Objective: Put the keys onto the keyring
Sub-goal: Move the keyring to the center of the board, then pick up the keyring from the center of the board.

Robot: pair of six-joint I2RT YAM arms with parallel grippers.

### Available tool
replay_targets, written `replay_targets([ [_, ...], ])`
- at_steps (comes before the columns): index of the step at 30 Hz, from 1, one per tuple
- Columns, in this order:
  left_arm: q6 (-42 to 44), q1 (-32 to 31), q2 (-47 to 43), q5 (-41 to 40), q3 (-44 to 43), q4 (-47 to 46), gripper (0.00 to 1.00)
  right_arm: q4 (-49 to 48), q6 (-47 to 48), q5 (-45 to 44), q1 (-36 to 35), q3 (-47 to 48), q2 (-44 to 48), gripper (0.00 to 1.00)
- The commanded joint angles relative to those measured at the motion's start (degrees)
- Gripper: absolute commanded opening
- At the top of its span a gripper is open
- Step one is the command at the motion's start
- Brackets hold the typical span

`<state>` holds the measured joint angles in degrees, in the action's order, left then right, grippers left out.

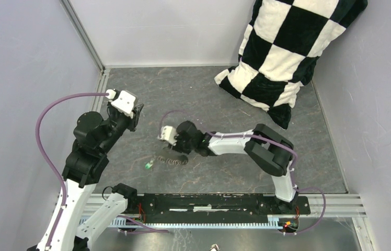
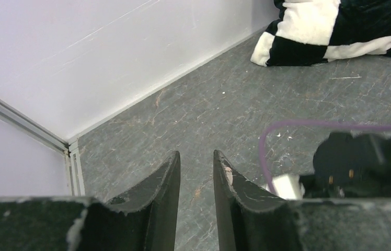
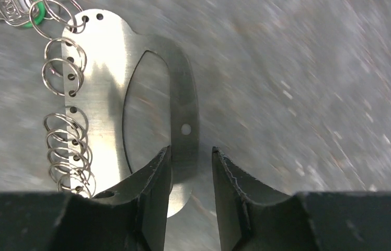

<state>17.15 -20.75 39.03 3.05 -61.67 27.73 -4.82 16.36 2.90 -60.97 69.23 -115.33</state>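
Observation:
The keyring is a flat grey metal oval with several small split rings along one edge, lying flat on the floor. A key with a green head lies at its far end and touches the end ring; I cannot tell if it is threaded on. In the top view the keyring and the green key lie mid-floor. My right gripper is low over the keyring with its jaws apart astride the thin side bar, which lies by the left finger. My left gripper hangs raised and open, holding nothing.
A black-and-white checkered pillow leans in the back right corner. Grey walls close the floor at the left, back and right. The right arm's wrist and purple cable show in the left wrist view.

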Motion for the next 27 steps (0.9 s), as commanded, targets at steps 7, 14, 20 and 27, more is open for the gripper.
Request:
replay_targets([
  [7,-1.1,-0.2,3.0,0.7,-0.3,3.8,0.56,1.9,2.7,-2.2,7.3,-8.5,9.9,0.45],
  [14,-1.9,2.5,9.0,-2.5,-1.2,3.5,0.72,0.8,4.1,16.4,7.8,1.6,7.0,0.63],
  [20,-7.5,12.0,13.5,3.5,-2.8,-1.3,0.87,6.1,7.3,21.3,6.8,15.4,-3.8,0.68],
  [27,-6.6,14.4,14.0,6.7,-2.6,-1.2,0.90,8.3,7.7,22.8,6.8,19.6,-9.0,0.61],
])
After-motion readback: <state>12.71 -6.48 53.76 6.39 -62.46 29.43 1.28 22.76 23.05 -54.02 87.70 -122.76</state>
